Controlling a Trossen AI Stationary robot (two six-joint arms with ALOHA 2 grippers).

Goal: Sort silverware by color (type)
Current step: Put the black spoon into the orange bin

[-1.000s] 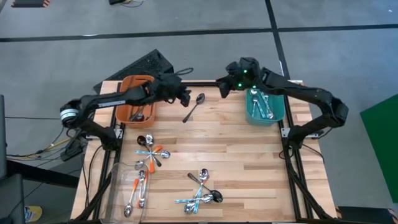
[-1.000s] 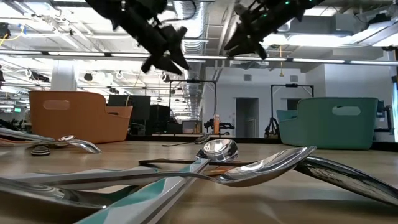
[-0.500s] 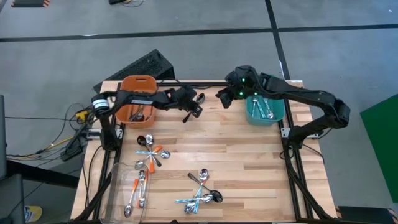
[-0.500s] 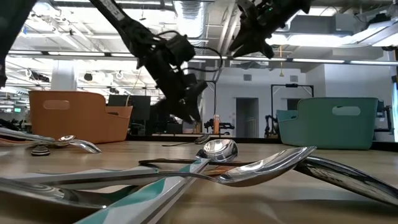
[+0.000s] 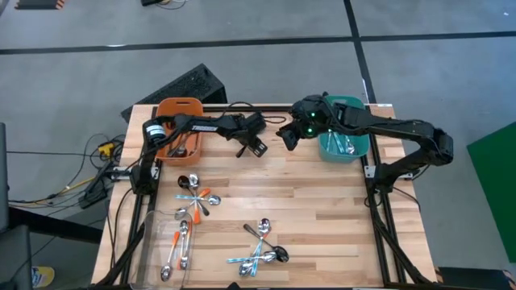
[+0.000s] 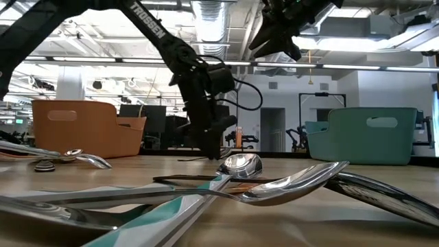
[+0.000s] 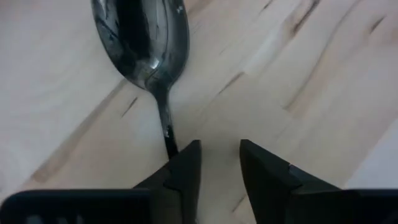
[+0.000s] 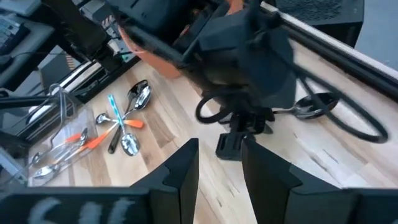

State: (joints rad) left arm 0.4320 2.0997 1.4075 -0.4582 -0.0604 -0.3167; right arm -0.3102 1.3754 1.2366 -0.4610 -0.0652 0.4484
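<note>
Where left gripper [image 7: 219, 163] descends, dark spoon [image 7: 144, 46] handle hidden.

Under the dark left gripper [image 7: 219, 163], the black handle of the shiny metal-bowled dark spoon [image 7: 142, 38] is hidden, and its bowl is cut by the picture's edge. The spoons inside the orange plastic bin [image 5: 165, 109] beside that gripper are too small to tell apart.

Only one marking I can read from here — white "TROSSEN" lettering along the left arm [image 6: 147, 26] in the low view, running down toward the counter [image 6: 384, 206]. Nothing else is legible.
</note>
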